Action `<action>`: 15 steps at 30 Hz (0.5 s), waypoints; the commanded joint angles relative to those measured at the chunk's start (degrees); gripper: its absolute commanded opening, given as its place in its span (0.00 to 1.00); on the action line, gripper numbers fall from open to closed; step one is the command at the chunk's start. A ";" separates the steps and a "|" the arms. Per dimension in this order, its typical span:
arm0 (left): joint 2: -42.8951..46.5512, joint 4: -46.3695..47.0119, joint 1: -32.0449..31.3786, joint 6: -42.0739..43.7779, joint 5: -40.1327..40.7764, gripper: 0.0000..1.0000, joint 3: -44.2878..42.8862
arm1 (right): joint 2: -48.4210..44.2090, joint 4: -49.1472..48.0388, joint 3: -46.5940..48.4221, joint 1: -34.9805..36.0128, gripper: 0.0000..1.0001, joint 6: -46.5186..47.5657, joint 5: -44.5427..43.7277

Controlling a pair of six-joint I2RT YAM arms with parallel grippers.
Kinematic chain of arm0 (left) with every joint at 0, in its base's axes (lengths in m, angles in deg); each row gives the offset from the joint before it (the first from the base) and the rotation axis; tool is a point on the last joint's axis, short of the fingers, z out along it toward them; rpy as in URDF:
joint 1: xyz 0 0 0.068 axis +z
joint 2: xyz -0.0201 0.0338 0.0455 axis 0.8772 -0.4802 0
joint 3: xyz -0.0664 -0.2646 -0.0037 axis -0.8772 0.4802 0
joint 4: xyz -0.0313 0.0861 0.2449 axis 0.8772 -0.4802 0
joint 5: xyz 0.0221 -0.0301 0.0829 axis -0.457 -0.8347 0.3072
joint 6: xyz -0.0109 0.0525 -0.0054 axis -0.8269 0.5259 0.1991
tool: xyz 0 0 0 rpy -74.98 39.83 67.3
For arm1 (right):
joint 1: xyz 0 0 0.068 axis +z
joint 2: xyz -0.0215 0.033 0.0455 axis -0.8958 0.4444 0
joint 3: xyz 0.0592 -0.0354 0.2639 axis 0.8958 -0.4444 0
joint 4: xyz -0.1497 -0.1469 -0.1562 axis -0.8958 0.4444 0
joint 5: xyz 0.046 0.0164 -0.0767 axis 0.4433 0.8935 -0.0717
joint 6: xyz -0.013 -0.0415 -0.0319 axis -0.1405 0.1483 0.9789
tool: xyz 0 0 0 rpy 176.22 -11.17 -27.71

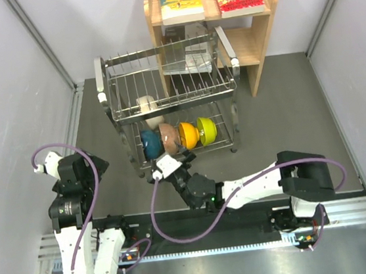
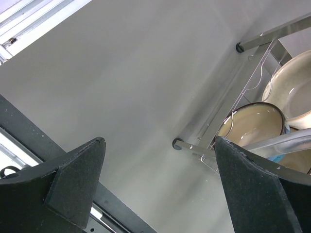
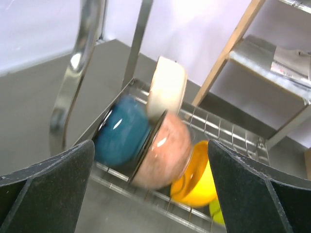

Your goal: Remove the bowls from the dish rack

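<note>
Spread wide and empty, the right gripper [image 1: 180,156] is held just in front of the rack [image 1: 163,80], at its lower tier. The left gripper [image 2: 159,140], likewise wide and empty, is seen off the rack's front left corner, well apart from it. The rack is set on a grey table [image 1: 286,112], with a wooden bookshelf [image 1: 252,43] behind its right end. Four bowls are stood on edge in the rack's lower tier, left to right: teal bowl [image 1: 149,143], pink-brown bowl [image 1: 168,137], orange bowl [image 1: 188,134], yellow-green bowl [image 1: 206,129]. The cream bowl [image 1: 147,104] is lodged on edge behind them at the back left of the same tier.
</note>
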 commanded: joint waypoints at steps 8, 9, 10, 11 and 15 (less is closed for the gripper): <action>0.96 3.14 -0.03 0.79 -1.12 0.99 1.37 | -2.86 11.76 6.57 -10.40 1.00 -7.38 12.31; 0.87 3.40 -0.12 0.79 -1.21 0.99 1.64 | -1.72 11.76 7.35 -10.48 1.00 -7.12 12.66; 1.05 3.58 -0.03 0.79 -1.47 0.99 2.07 | -1.10 11.76 7.80 -10.48 1.00 -6.94 12.84; 1.05 3.84 -0.03 0.79 -1.56 0.99 2.25 | -0.57 11.76 8.32 -10.48 1.00 -7.02 13.10; 1.05 4.72 0.05 1.40 -1.47 0.99 2.25 | 2.24 12.38 11.48 -10.31 1.00 -7.38 14.69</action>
